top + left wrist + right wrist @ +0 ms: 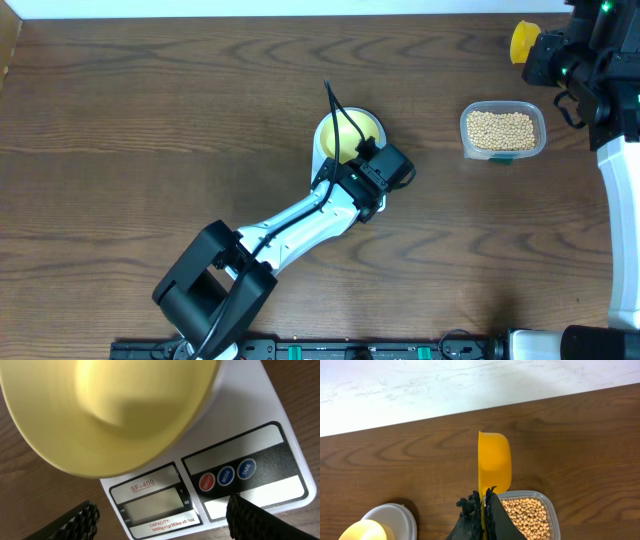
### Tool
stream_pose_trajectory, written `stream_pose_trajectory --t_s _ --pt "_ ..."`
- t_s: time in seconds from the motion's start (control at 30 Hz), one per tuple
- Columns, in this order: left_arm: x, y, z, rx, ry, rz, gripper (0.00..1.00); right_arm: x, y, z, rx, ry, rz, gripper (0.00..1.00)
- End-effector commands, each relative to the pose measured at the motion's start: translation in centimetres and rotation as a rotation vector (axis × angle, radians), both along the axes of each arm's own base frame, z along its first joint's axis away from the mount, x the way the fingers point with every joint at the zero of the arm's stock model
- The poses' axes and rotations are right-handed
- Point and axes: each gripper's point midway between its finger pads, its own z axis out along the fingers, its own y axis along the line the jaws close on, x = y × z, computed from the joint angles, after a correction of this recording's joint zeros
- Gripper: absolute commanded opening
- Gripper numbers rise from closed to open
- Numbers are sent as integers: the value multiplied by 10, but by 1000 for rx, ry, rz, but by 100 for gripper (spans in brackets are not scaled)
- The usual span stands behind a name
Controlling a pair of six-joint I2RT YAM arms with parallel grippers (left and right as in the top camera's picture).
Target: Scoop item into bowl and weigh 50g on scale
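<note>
The pale yellow bowl (352, 130) stands on the white scale (250, 410), and I see no beans in it. My left gripper (162, 527) hovers open just over the scale's front edge, one finger (75, 520) off each side of the blank display (155, 505); it holds nothing. The beans (502, 128) fill a clear tub (546, 505) at the right. My right gripper (483, 497) is shut on the handle of a yellow scoop (494, 462), held on edge above the table beyond the tub. The scoop looks empty.
Three round buttons (226, 476) sit to the right of the display. The left arm (290, 225) stretches from the front left to the table's middle and covers most of the scale from above. A pale wall edge (470, 390) borders the table's far side.
</note>
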Motion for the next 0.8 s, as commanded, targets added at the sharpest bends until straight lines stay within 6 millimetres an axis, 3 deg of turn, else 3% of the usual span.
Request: stream_pose_trajectory --t_s 0.0,0.77 --pt "4 11 -15 47 13 18 83 1 3 2 -8 -7 16 1" --pt "6 10 -16 44 9 17 83 -1 3 -1 -7 6 17 1"
